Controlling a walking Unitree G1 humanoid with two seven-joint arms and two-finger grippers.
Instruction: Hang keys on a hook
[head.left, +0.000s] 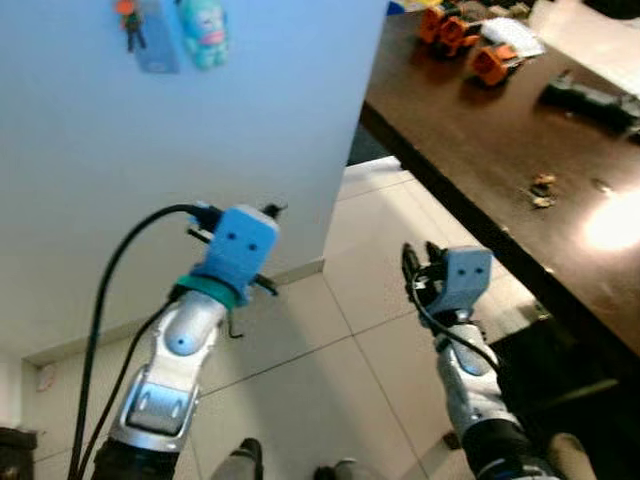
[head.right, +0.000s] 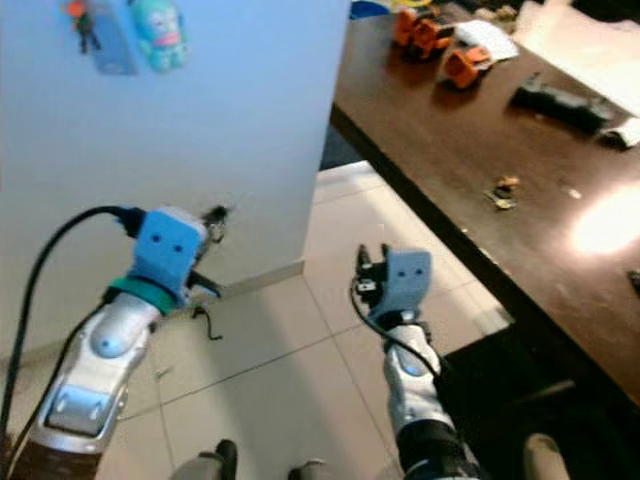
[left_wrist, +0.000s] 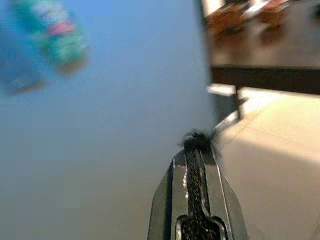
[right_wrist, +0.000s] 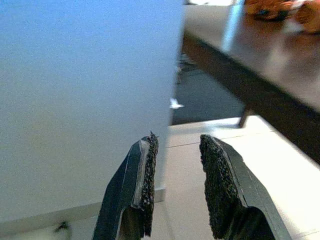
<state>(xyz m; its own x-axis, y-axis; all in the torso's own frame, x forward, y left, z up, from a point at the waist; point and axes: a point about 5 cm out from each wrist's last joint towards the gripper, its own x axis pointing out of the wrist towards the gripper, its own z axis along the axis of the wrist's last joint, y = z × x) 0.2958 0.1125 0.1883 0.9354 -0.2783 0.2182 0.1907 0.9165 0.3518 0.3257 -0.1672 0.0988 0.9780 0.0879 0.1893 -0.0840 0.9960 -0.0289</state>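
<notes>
Left gripper (head.left: 268, 212) fingers are pressing together on a black tuft, likely the keys' soft, light fob; right gripper (right_wrist: 176, 172) is hanging parted, idle

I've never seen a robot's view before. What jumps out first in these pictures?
Two silver arms reach forward over a tiled floor, each ending in a blue box near the wrist. The left gripper has its black fingers pressed together on a small dark tuft, while the right gripper holds its fingers apart. High on the pale wall hangs a turquoise toy figure, and a dark table with orange objects stands to the right.
</notes>
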